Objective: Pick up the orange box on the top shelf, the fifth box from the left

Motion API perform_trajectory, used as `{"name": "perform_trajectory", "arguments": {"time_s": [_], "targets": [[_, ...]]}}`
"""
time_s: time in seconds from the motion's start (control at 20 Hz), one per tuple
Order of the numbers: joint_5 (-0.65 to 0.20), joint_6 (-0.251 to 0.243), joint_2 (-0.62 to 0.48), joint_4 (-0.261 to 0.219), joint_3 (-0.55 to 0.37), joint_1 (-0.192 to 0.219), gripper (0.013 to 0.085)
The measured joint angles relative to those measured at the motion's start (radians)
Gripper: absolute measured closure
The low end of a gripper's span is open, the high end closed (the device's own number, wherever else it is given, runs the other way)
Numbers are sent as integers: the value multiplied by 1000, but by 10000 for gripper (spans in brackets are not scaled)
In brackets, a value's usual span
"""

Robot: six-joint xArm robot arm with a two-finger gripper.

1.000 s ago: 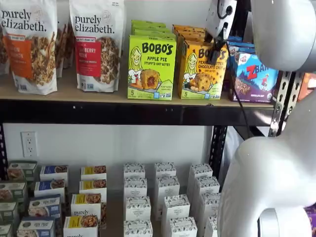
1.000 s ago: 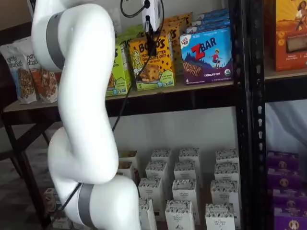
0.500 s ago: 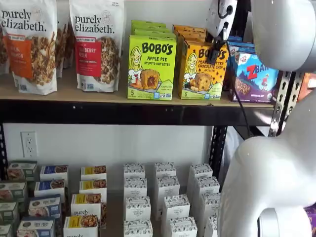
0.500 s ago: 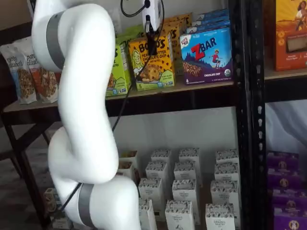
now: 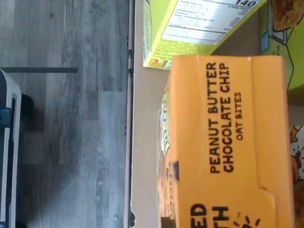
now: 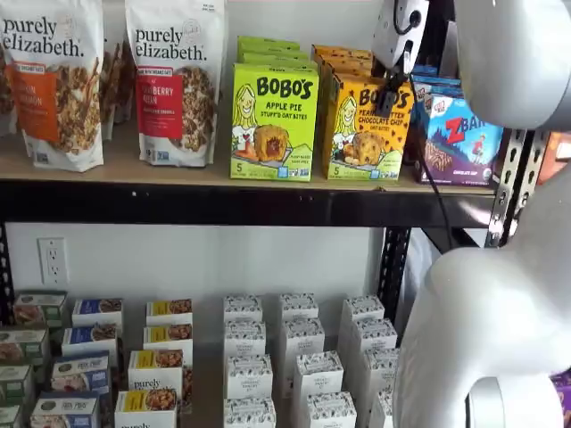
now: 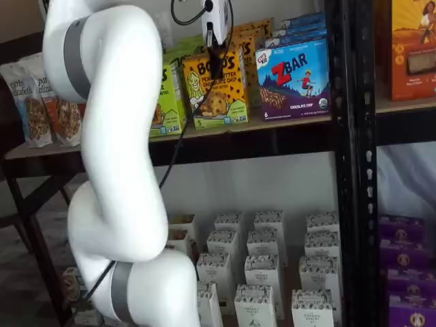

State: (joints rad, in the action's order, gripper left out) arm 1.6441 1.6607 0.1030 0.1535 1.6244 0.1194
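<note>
Gripper (image 7: 215,63) hangs before the orange box's (image 7: 219,95) front.

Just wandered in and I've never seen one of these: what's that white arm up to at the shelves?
A white robot arm has its end effector in front of the orange box of Bobo's oat bites on the top shelf, between a lime-green Bobo's box and a ZBar box. Whether its fingers grip the box cannot be told. The box stands on the shelf.
</note>
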Motion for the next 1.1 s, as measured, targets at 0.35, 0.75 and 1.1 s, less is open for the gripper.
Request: {"name": "perform_trajectory", "arguments": {"time_s": [0.35,0.75,1.1], "targets": [[30,-1,-1,16,18,5,770],[58,-10,7,25,38,2,770],[82,-8,66,5,9,4,770]]}}
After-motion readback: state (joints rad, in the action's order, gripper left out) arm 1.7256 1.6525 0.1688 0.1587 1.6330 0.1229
